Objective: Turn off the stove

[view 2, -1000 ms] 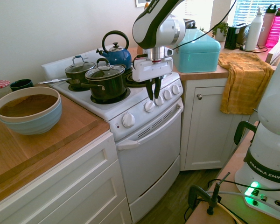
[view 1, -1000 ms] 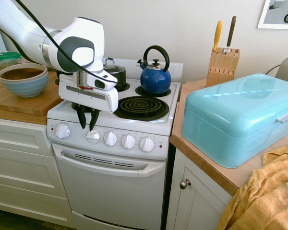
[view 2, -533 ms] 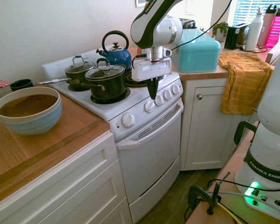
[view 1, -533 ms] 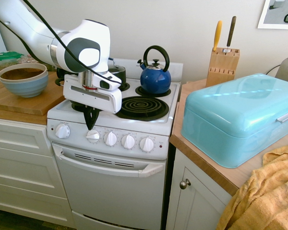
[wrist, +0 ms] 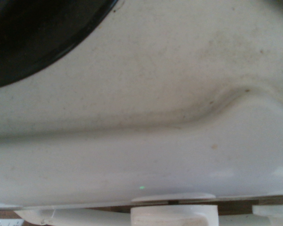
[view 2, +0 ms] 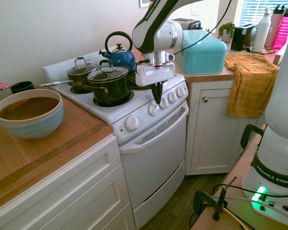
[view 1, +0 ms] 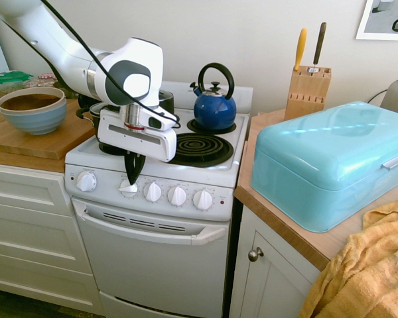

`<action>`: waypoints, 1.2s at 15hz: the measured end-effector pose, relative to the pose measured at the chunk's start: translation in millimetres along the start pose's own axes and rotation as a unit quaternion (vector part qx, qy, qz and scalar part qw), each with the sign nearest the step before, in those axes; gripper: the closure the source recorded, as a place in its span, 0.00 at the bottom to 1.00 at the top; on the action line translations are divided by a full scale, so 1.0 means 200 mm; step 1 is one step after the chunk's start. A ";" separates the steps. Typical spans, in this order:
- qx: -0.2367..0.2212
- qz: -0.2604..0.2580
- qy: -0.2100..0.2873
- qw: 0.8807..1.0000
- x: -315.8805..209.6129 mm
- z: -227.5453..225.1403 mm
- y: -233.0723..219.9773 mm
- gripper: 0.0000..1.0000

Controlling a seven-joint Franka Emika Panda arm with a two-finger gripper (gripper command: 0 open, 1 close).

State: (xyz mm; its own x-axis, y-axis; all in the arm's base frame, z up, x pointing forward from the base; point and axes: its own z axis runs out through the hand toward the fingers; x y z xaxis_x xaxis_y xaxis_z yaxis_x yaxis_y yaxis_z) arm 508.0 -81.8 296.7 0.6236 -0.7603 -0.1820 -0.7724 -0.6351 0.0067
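We see stove [view 1: 152, 199] between wood counters. Gripper [view 1: 132, 180] points straight down, jaws closed together, tips right above second knob [view 1: 128, 188] from left on front panel; contact unclear. Kettle [view 1: 214, 106] on back burner, pots [view 2: 108, 82] opposite.

Exteriors flank the stove [view 1: 152, 199] (shared) — wrist close overhead.
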 end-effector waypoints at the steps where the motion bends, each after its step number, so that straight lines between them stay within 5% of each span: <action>1: -0.002 -0.001 -0.001 1.000 0.01 0.01 -0.01 1.00; 18: -0.047 -0.006 0.001 0.999 0.00 0.12 -0.07 1.00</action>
State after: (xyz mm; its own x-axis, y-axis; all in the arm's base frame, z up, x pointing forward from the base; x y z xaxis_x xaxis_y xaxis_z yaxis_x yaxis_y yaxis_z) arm 516.9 -69.5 273.9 0.6335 -0.7524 -0.1804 -0.7497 -0.6546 0.0970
